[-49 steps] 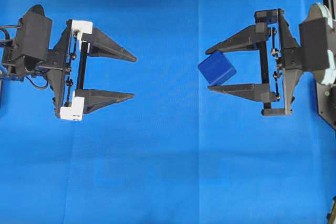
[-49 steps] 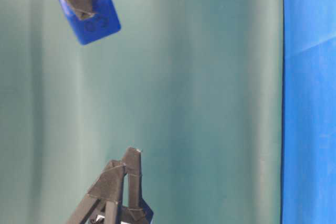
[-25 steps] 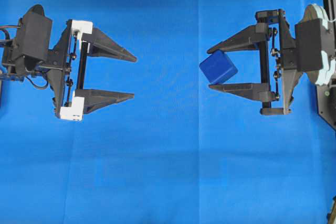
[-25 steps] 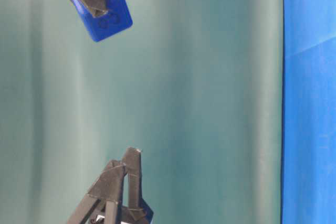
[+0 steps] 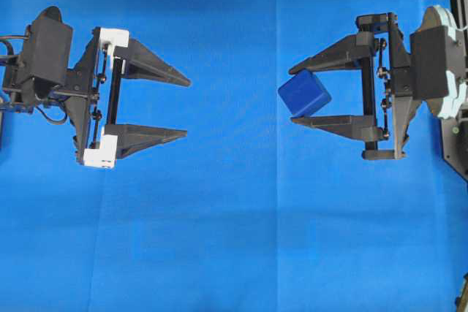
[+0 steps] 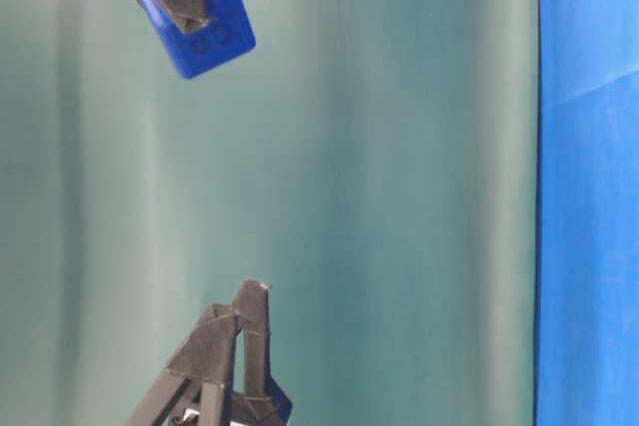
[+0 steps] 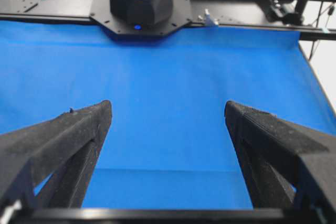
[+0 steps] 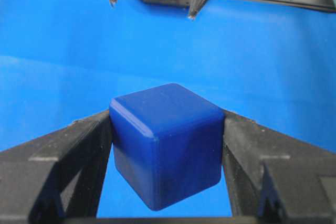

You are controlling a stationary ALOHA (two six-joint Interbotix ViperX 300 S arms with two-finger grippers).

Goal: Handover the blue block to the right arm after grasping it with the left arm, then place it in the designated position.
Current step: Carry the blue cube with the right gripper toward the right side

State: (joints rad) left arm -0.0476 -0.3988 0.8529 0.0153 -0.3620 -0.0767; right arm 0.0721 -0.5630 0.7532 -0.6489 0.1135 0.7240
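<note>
A robotics lab bench: a table draped in smooth bright blue cloth (image 5: 234,239), edged by a black metal frame rail (image 7: 52,1), against a plain teal-green backdrop (image 6: 379,197).

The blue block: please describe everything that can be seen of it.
The blue block is a small dark-blue cube with rounded edges and a smooth, slightly glossy surface. One face bears a faint marking in the table-level view. It is tilted and clamped between the two fingers of the right gripper, above the blue cloth. Nothing else touches it.
</note>
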